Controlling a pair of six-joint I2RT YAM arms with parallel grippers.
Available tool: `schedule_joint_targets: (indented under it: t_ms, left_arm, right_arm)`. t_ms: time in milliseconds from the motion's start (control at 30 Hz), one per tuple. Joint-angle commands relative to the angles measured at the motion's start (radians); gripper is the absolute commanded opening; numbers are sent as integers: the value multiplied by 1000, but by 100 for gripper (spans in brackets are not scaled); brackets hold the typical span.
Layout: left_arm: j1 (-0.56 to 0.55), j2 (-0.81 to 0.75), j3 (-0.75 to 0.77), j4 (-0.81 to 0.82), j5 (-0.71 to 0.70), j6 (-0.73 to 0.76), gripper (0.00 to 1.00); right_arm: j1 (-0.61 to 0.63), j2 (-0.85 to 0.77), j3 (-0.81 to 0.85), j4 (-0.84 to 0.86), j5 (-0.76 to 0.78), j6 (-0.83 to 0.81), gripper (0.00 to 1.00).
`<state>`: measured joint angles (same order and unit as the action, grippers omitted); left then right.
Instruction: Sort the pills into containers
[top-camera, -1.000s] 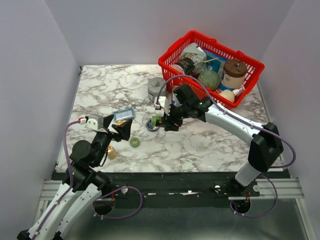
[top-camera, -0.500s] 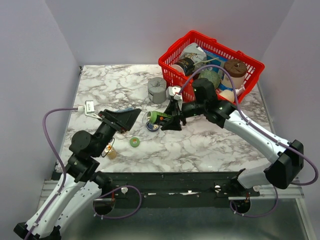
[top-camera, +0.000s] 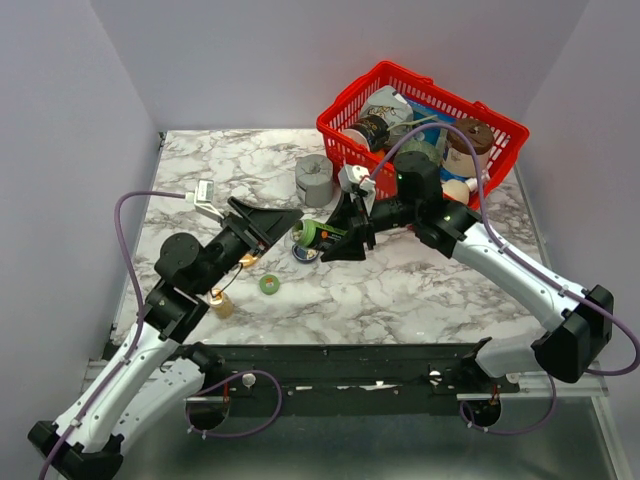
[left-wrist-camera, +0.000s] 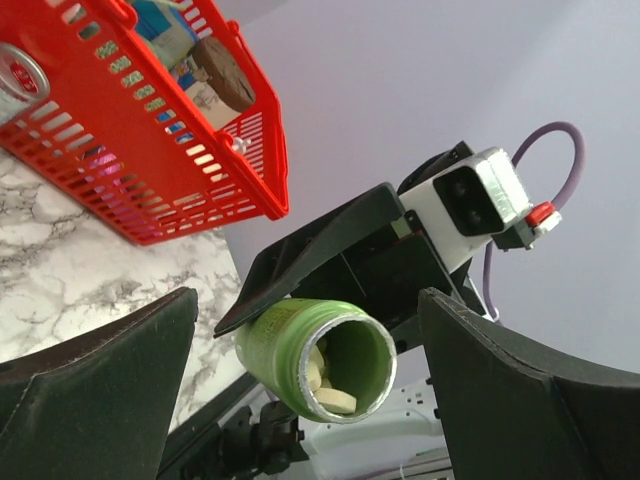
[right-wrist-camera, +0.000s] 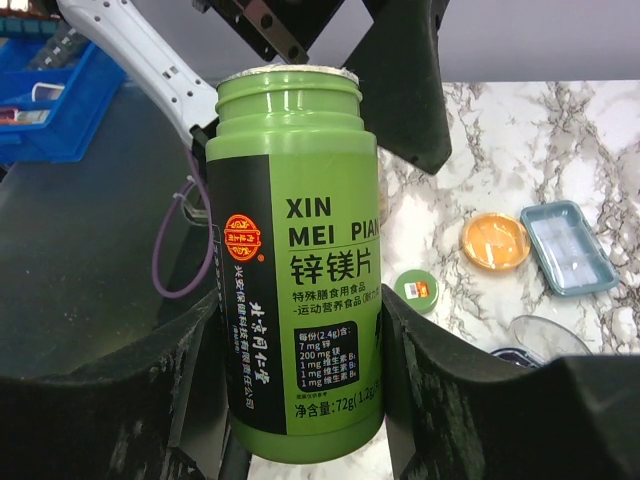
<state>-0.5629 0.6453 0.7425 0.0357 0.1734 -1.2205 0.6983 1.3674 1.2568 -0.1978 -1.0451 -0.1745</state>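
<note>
Green pill bottle (right-wrist-camera: 295, 260) — uncapped, clamped in right end effector (right-wrist-camera: 295, 390); left end effector (left-wrist-camera: 300, 335) spread wide. Probably best tipped slowly, mouth over orange dish (right-wrist-camera: 495, 241).

Left arm (top-camera: 150, 340): rises from its base at the near left edge, bends at the elbow, forearm reaching forward and right. Left gripper (top-camera: 280, 218): jaws spread wide with nothing between the fingers (left-wrist-camera: 95, 370), tips aimed toward the right gripper, near it but apart.

Right arm (top-camera: 500, 265): long white link runs from the near right corner up and left, wrist bent, hand pointing left. Right gripper (top-camera: 338, 232): partly closed, fingers (right-wrist-camera: 90, 400) clamped on both sides of a green bottle (right-wrist-camera: 295, 260), which is held sideways above the table.
</note>
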Motion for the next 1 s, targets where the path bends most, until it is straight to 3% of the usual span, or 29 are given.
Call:
schedule_joint_targets:
  t_ms: [0,300,500,633,700,733,833,967]
  left_arm:
    - [-5,11,18,-3,92,-16,99]
    - [-57,65,37,4,141,19,98]
    - [-89,122,122,-138,101,97,80]
    - [-94,137,167,-221,57,147,49]
    - [-95,154,193,-255,61,171,40]
    - [-95,162,204,-269,69,182,28]
    - [-101,197,248,-335,69,234,7]
    - [-121,286,348,-470,32,318,0]
  right_arm:
    - [-10,10,-8,77,-29,32,11]
    - [-17,30,-13,90,-3,49,11]
    - [-25,30,-30,100,13,55,11]
    - [-25,33,-42,103,34,56,12]
    - [-25,36,-49,104,59,56,13]
    - [-25,38,-51,101,68,55,14]
    - [-25,45,-51,94,95,38,16]
    - [-25,74,-13,11,137,-5,26]
